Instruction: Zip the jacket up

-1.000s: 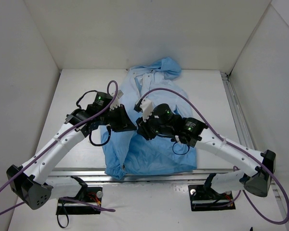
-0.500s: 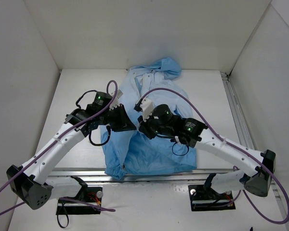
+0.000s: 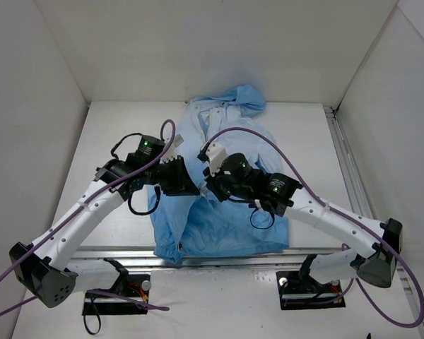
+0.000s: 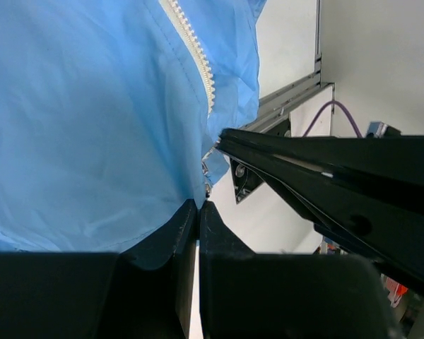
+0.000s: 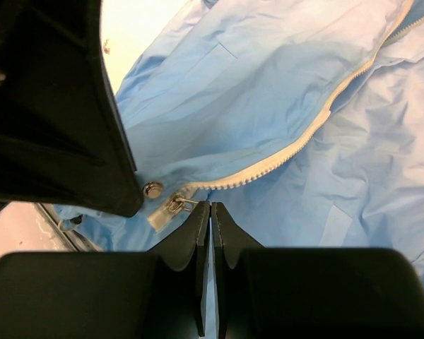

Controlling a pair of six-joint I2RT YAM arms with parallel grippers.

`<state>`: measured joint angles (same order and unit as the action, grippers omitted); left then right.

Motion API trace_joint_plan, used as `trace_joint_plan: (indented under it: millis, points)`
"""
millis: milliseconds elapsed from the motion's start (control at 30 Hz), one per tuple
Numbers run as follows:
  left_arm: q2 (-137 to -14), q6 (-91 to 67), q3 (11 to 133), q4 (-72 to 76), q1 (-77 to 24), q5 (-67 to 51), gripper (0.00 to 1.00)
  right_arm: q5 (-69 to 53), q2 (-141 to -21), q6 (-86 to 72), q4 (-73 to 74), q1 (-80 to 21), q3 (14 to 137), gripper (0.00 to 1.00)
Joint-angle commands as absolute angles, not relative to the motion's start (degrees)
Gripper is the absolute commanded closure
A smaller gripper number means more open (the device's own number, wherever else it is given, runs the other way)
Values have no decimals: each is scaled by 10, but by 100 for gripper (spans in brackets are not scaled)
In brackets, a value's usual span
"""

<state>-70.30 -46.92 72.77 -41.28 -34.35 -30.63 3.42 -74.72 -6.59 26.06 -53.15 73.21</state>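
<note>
Light blue jacket (image 3: 230,229): zipper (image 5: 318,123) runs on from right end effector (image 5: 210,206), pinching zipper pull (image 5: 178,205); left end effector (image 4: 198,206) clamps fabric alongside.

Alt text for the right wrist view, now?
The right gripper, shut, pinches the zipper pull on the light blue jacket. White zipper teeth run from it up to the right; the left gripper looms dark at upper left.

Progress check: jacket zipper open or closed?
Open. Slider sits low on the jacket beside a snap; teeth beyond it lie as one unjoined row.
</note>
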Motion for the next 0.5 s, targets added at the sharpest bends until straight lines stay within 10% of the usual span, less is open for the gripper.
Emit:
trace_joint_plan:
  millis: [0,467]
  points:
    - [-681,-441,767,-423,-342,-371,100,73,-769,-56,224,-525,761,100]
    - [-668,-398,751,-445,-331,-408,100,38,-773,-59,200,-474,744,100]
